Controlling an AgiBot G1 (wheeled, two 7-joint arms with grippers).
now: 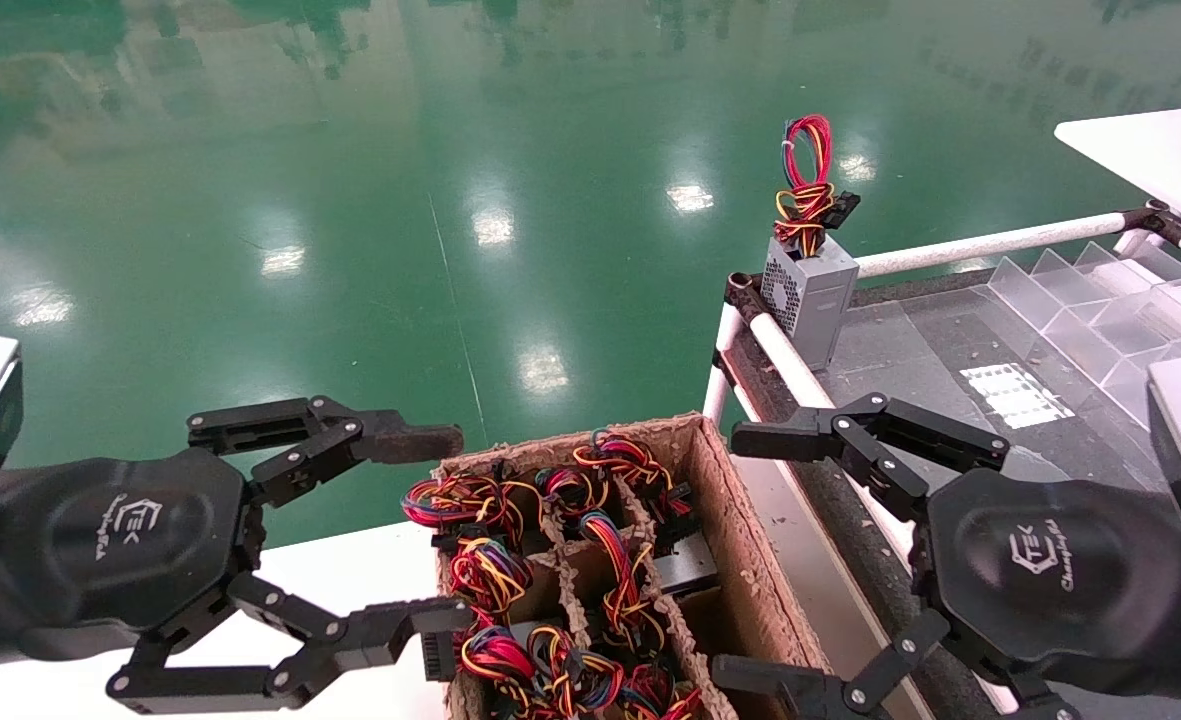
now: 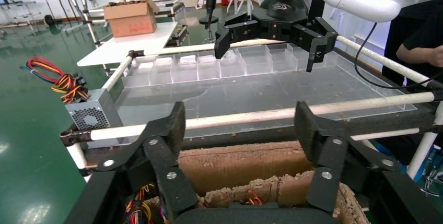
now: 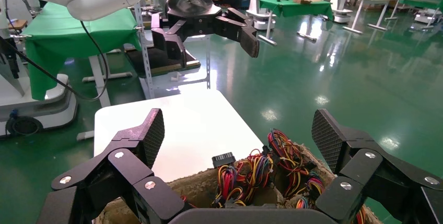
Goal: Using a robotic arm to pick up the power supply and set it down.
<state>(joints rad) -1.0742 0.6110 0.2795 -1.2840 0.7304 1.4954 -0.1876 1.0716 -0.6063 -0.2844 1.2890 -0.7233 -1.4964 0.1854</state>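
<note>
Hovering wide open and holding nothing, my left gripper sits at the left edge of a cardboard box, its two black linked fingers spread far apart, one above the green floor, the other at the box's near left corner. My right gripper hangs on the box's right side, jaws even wider, also holding nothing and touching nothing I can see. Both have matte black housings with a white logo, jointed metal links with silver pins, and flat finger pads with a fine cross-hatched texture.

The box has rough, frayed brown walls and cardboard dividers forming cells. Many cells hold a unit topped with a tangled bundle of red, yellow, orange, black and blue wires.

Standing apart from these is the power supply: a small grey metal box, upright at the far left corner of the tray table to my right, well beyond my right gripper. One face is a honeycomb vent, and a tall red wire loop with yellow and orange strands rises from its top. Neither gripper touches it.

That tray table has a dark speckled surface under a clear sheet, framed by white pipes, with clear plastic bins along its far right side. A smooth white tabletop lies under my left gripper, beside the box. The floor is glossy.
</note>
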